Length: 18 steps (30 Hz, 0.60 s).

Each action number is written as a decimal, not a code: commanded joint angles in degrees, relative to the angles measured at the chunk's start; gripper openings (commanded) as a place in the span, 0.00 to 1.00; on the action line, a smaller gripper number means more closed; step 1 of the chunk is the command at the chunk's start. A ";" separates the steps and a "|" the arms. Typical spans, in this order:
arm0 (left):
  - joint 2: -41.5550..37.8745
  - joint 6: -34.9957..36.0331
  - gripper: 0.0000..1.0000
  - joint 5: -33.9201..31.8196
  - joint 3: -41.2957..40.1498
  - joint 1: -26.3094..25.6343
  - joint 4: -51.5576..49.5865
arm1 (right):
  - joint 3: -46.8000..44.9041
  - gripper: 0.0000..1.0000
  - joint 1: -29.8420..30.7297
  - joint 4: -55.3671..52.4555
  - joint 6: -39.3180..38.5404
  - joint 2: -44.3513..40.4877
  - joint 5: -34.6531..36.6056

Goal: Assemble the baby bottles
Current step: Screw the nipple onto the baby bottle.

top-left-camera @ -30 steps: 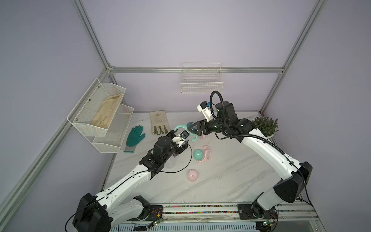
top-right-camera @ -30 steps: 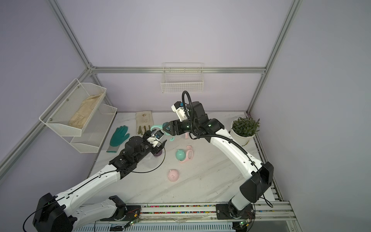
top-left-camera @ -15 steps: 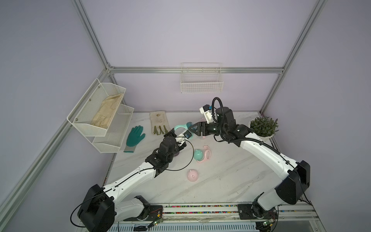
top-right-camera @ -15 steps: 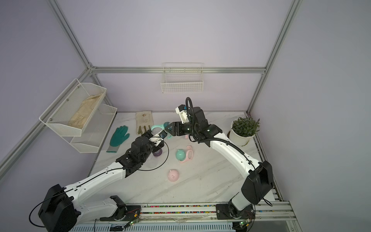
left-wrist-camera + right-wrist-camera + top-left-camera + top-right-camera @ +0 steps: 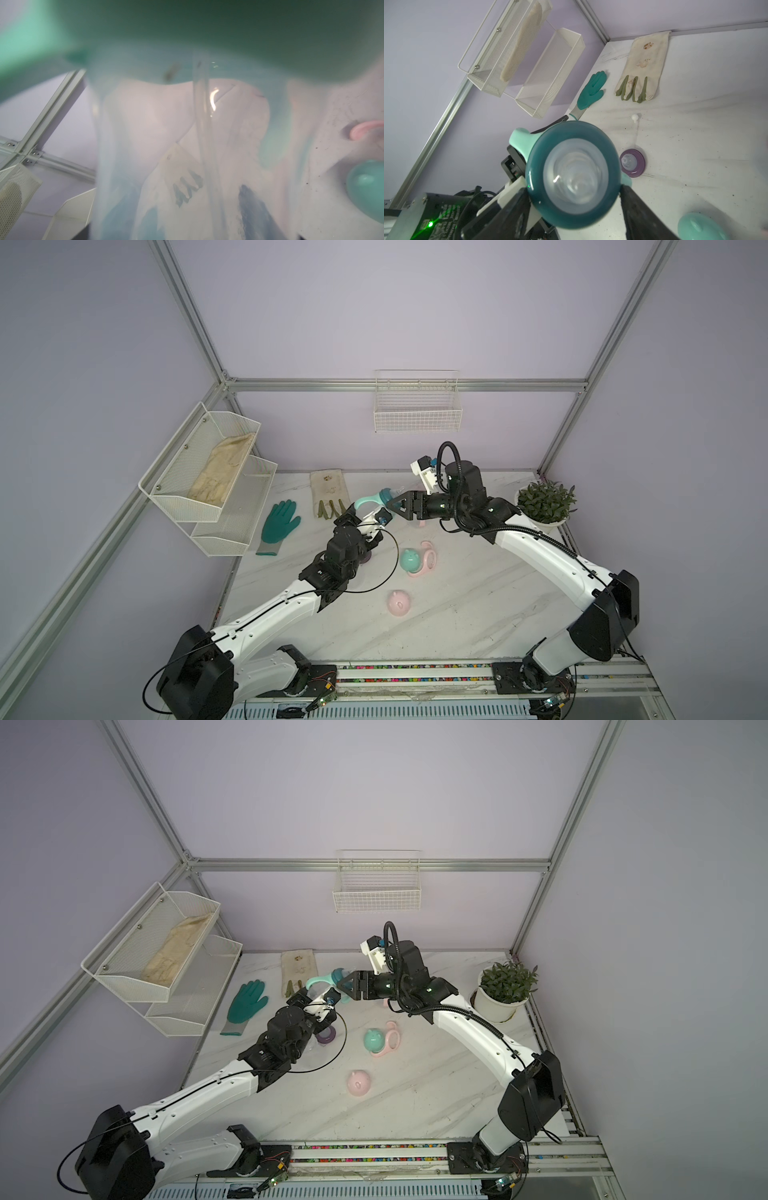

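Nearest me on the marble table (image 5: 457,614) a pink dome cap (image 5: 398,603) sat alone, belonging to no bottle yet. A little further in, a mint dome cap (image 5: 409,560) rested against a loose pink handle ring (image 5: 430,559). Beside the left arm lay a purple collar (image 5: 632,163) with its nipple fitted, flat on the table and not screwed to anything. Beyond those parts, raised above the table, was one thing that looked near finished. The left gripper (image 5: 358,515) was closed tight on the clear body of the mint bottle (image 5: 374,498), which lay tipped over with its mint handles on and its teal collar (image 5: 533,176) turned toward the other arm. The right gripper (image 5: 392,503) had its jaws spread wide on either side of that collar. I could not tell whether they were pressing on it or standing just off it. By my reckoning the collar was on or nearly so, and the mint bottle lacked only its cap. One pink bottle already stood assembled at the back and the other was all to do, so over half the job looked done.
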 commanded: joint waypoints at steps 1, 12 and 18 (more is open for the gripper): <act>-2.82 -7.44 0.00 9.92 1.78 -0.42 0.09 | 1.67 0.79 0.75 -1.97 -5.81 -3.28 -1.68; -3.32 -14.98 0.00 48.15 11.68 2.94 -18.42 | -0.62 0.87 0.13 -13.52 -29.80 -16.96 -9.67; -3.78 -14.27 0.00 61.53 14.46 3.24 -23.24 | -0.67 0.83 0.13 -21.47 -37.27 -20.71 -10.35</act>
